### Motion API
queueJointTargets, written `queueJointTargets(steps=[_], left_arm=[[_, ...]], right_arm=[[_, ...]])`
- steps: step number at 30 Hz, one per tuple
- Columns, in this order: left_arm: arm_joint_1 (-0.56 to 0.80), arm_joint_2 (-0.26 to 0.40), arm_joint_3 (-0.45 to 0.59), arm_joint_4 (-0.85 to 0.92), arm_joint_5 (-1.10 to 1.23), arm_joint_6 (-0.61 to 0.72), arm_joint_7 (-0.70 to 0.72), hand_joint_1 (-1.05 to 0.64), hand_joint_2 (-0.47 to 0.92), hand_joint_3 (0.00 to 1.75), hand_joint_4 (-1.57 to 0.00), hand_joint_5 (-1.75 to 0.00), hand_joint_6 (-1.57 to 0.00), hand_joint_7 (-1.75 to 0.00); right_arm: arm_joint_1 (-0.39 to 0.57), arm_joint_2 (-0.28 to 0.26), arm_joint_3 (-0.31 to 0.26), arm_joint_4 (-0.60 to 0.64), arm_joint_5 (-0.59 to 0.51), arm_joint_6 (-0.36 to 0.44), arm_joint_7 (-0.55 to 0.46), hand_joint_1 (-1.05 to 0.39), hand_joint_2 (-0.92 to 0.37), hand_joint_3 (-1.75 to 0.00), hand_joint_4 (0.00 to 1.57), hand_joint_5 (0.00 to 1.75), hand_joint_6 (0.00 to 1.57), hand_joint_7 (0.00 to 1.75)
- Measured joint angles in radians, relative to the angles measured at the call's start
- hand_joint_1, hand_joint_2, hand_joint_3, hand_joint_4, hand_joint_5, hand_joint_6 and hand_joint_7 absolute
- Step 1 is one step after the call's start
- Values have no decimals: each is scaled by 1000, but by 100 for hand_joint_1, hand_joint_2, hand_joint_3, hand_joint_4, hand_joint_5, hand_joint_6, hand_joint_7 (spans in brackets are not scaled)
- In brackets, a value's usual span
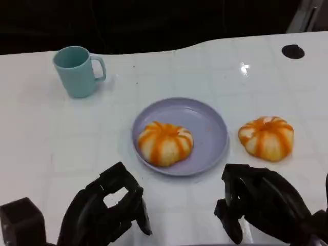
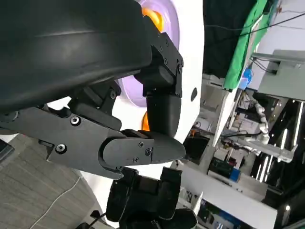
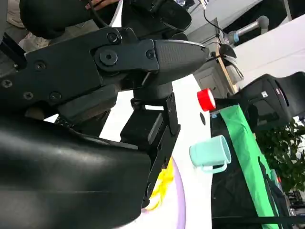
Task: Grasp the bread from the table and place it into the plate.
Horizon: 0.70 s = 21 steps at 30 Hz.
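Note:
A lilac plate [image 1: 211, 128] lies mid-table with an orange-striped bread bun [image 1: 165, 143] on its left half. A second striped bun [image 1: 266, 137] sits on the bare table just right of the plate. My left hand [image 1: 110, 210] hovers near the front edge, below the plate's left side, fingers bent and nearly shut with nothing in them. My right hand [image 1: 261, 205] is at the lower right, in front of the second bun and apart from it, also holding nothing. The left wrist view shows the plate [image 2: 167, 28] and a bun [image 2: 153, 18] past my fingers [image 2: 162, 114].
A teal mug [image 1: 77, 69] stands at the far left of the white table, also seen as the mug [image 3: 209, 152] in the right wrist view. A black round mark [image 1: 293, 51] is at the far right corner. The table's far edge runs behind the mug.

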Motion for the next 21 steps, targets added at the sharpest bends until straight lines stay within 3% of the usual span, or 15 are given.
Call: queueJointTargets(steps=[21], left_arm=[[-42,-4,20,90,-7,-5,-78,-56,92,39,-91,-175,-66,-175]], right_arm=[[-12,0,-6,35,-3,-31,9,-91,-92,-38,127,165,109,158]])
